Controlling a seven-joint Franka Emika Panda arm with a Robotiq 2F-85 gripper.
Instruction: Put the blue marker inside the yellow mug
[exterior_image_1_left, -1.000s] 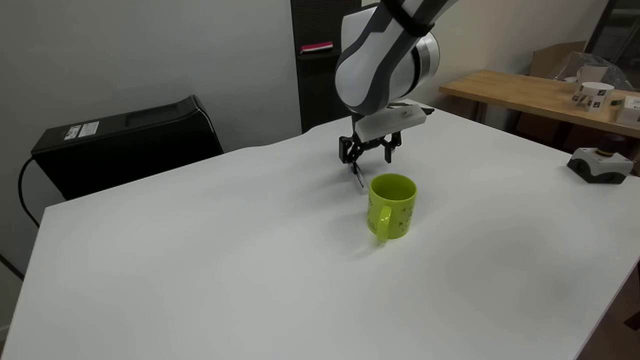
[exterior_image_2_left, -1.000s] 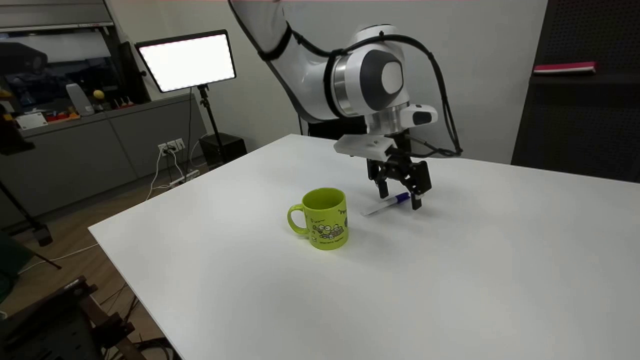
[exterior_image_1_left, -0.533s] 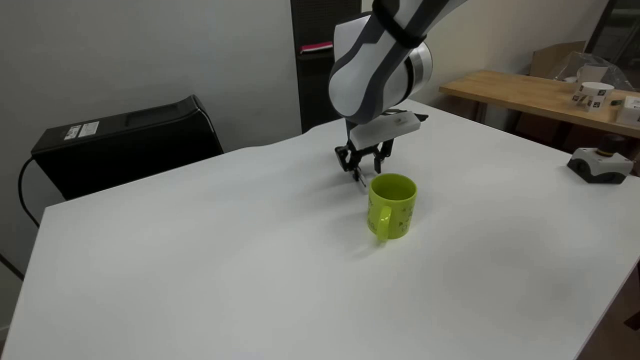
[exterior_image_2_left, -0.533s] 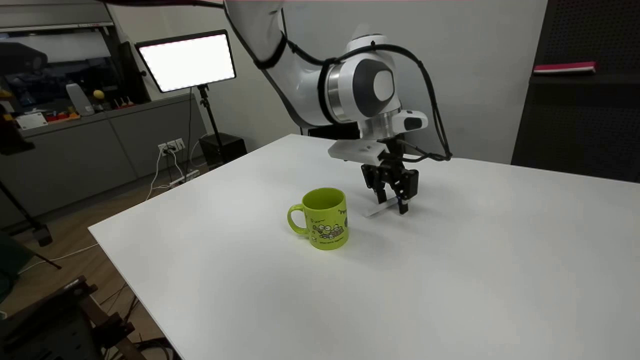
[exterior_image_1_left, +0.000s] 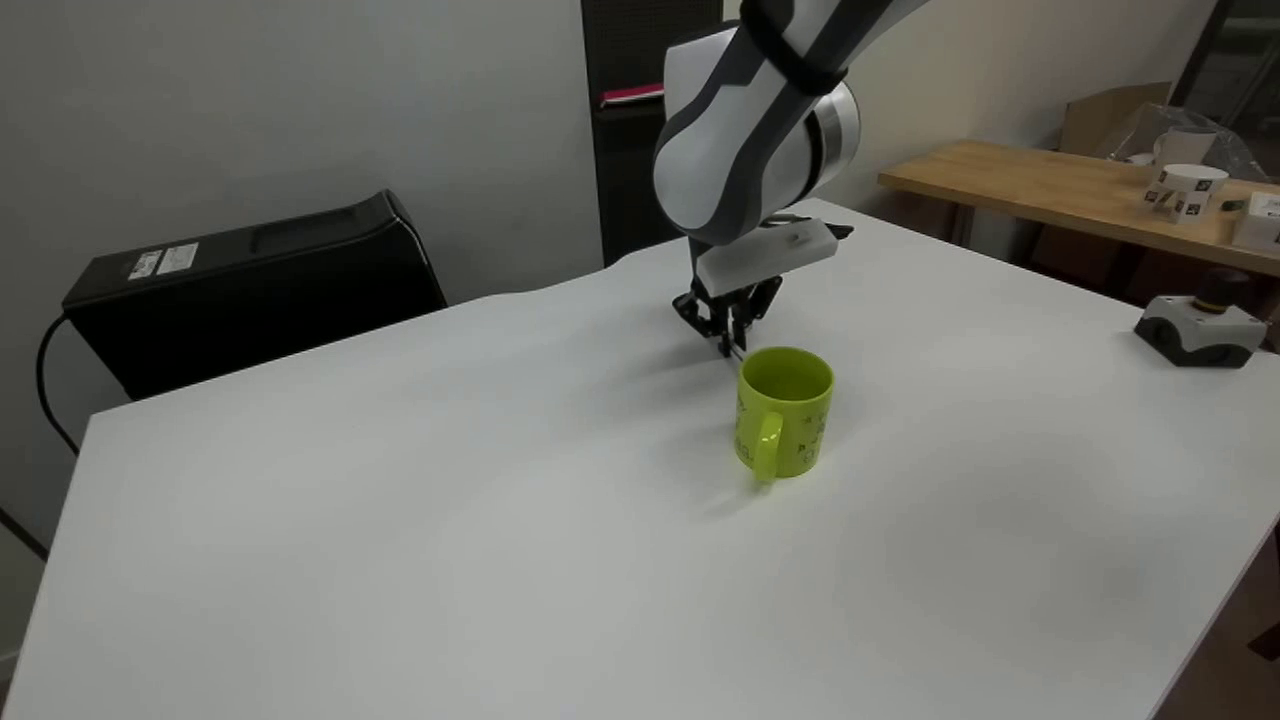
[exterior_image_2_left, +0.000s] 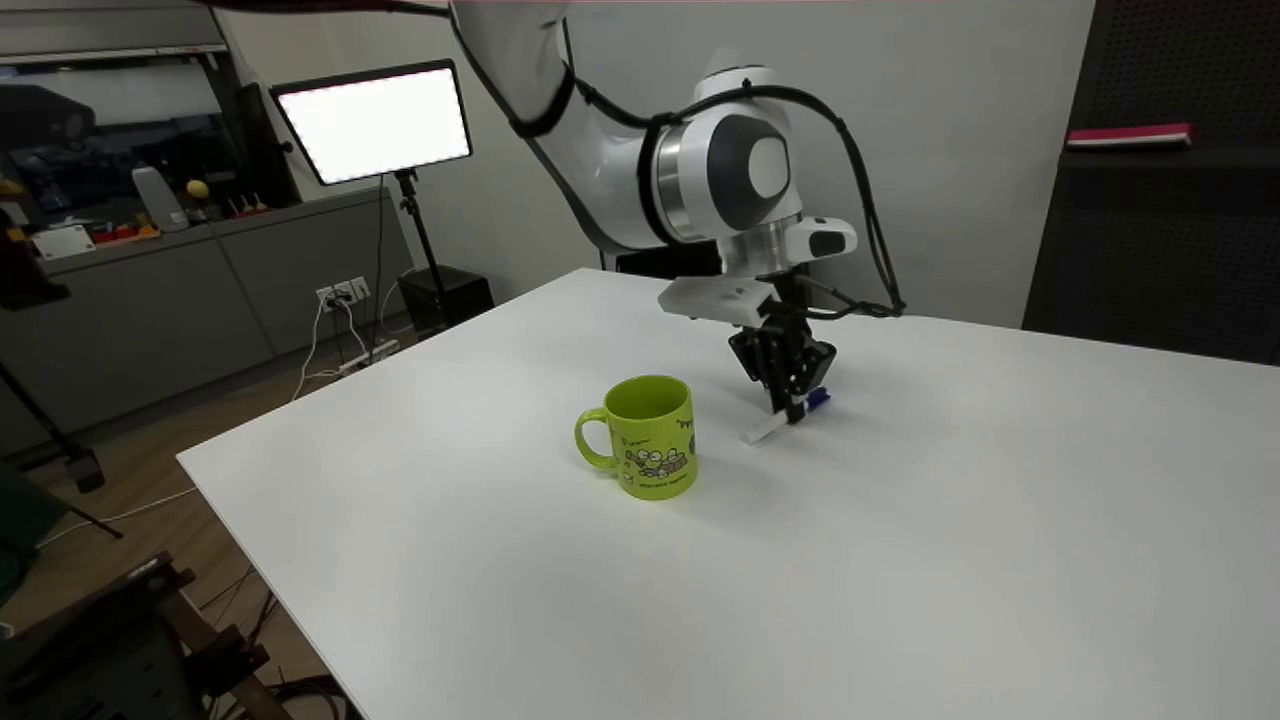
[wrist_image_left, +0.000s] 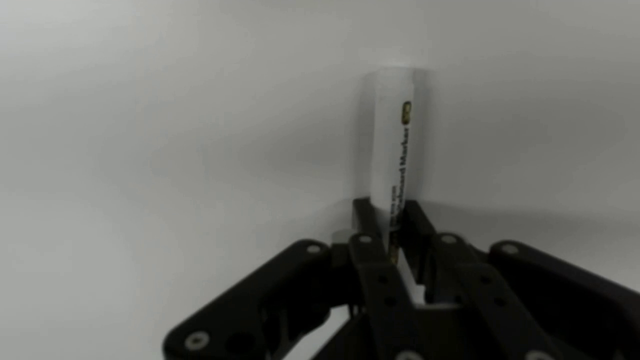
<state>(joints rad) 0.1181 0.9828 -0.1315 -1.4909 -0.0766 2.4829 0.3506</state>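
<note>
A white robot arm (exterior_image_2_left: 610, 170) slants down from eleven o'clock in an exterior view, its black tool (wrist_image_left: 387, 207) narrow and gripping a blue marker (wrist_image_left: 391, 145) above or upon a white counter (exterior_image_2_left: 900, 580); whether the marker touches the surface cannot be told. In the wrist view, the two fingers (wrist_image_left: 364, 217) press the white barrel from nine and three o'clock, its end pointing to twelve and the word "Marker" legible along its side. In an exterior view, the blue cap (exterior_image_2_left: 818, 398) shows at two o'clock from the grip, the barrel's white end at eight. The yellow mug (exterior_image_2_left: 655, 450) stands upright near nine o'clock from the tool, close to the marker but apart from it, with its handle (exterior_image_2_left: 590, 440) at nine o'clock and printed figures across its side. A lit panel (exterior_image_2_left: 375, 120) glows on a stand between ten and eleven o'clock from the mug. In an exterior view, a grey-and-black box (exterior_image_1_left: 1195, 340) sits by the counter's edge between two and three o'clock from the mug, and a black case (exterior_image_1_left: 250, 300) shows past the edge between nine and ten.
</note>
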